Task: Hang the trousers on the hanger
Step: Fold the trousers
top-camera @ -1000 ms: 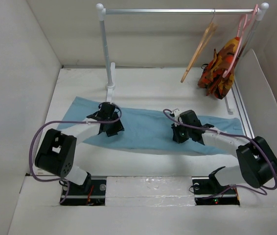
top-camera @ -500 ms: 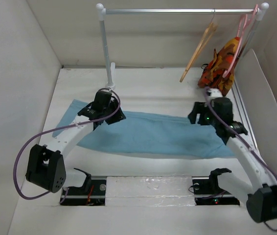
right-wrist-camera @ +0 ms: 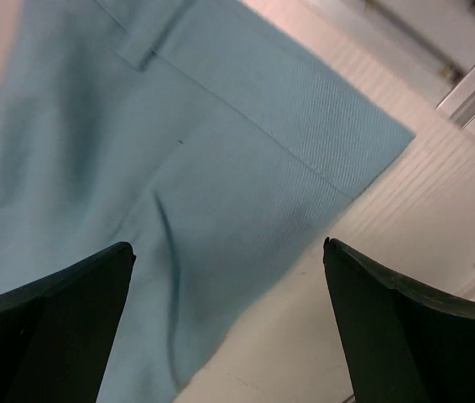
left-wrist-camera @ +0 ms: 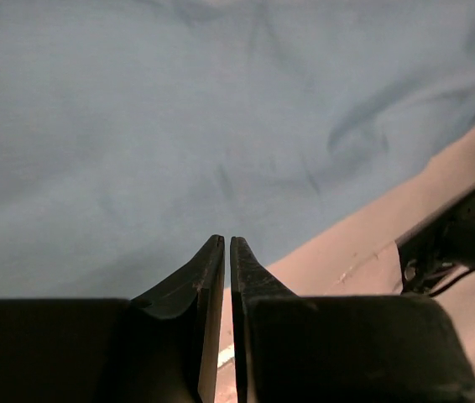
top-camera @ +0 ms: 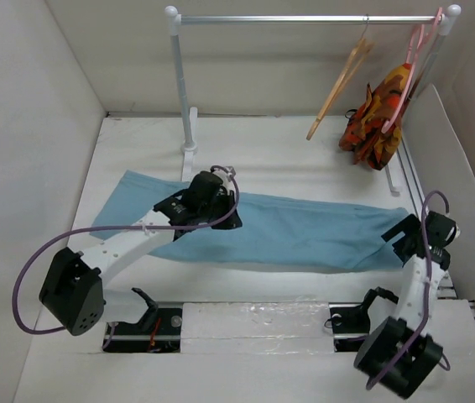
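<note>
Left gripper (left-wrist-camera: 227, 252) is parked over the trousers (top-camera: 305, 235), so the cloth under it is hidden from above, and its own camera cuts the trousers off at top and left. The hook on the hanger (top-camera: 336, 91) is too thin to follow onto the rail (top-camera: 305, 18), and the right gripper (right-wrist-camera: 227, 245) has its fingers chopped by the bottom edge of its view.

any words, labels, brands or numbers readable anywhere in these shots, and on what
None: no text can be read in any view.
The trousers show plain cloth, with no tag or print in view.
The hanger, the patterned garment and the rail carry no visible lettering.
</note>
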Tool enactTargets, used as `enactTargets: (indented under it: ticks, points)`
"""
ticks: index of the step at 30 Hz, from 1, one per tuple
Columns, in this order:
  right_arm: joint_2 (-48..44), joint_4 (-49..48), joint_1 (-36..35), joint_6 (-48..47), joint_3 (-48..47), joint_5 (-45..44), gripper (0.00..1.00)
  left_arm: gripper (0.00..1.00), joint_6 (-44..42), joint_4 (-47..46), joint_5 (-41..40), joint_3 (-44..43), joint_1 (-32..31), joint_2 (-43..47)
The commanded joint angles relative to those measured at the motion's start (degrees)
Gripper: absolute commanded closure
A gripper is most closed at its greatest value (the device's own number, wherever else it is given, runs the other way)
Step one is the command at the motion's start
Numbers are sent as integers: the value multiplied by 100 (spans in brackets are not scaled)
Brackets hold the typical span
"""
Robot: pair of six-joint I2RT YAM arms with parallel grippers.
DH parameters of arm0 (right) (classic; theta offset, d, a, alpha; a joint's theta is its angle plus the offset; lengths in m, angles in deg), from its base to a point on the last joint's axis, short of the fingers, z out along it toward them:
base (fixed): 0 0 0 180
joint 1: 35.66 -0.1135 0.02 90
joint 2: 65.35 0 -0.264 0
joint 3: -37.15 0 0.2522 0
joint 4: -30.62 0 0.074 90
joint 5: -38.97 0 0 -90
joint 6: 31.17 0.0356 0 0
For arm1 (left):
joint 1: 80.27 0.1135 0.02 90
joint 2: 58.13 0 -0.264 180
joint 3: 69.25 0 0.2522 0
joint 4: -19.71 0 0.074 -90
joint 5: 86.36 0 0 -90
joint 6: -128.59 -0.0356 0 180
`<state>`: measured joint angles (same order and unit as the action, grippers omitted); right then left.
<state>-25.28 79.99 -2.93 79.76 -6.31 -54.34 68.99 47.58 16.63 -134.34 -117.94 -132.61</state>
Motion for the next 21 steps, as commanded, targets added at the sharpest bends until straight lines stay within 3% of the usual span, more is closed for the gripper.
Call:
enactTargets:
  ticks: [1,4,11,19,21]
  points:
    - [832,-47,338,-194,-53,463,0,96,-165,-154,-279,-174,-477,399]
    - [985,323,750,-98,-73,366,0,96,-174,-101,-324,-246,-627,486]
    - [791,-422,1569,236,586,648,0,95,-200,-58,-499,-35,-750,663]
    - [2168,-2205,1570,-106,736,1551,0,96,-209,-110,-517,211,-751,452]
    - [2434,-2235,1570,-132,606,1685,0,96,-183,-136,-500,255,-751,390]
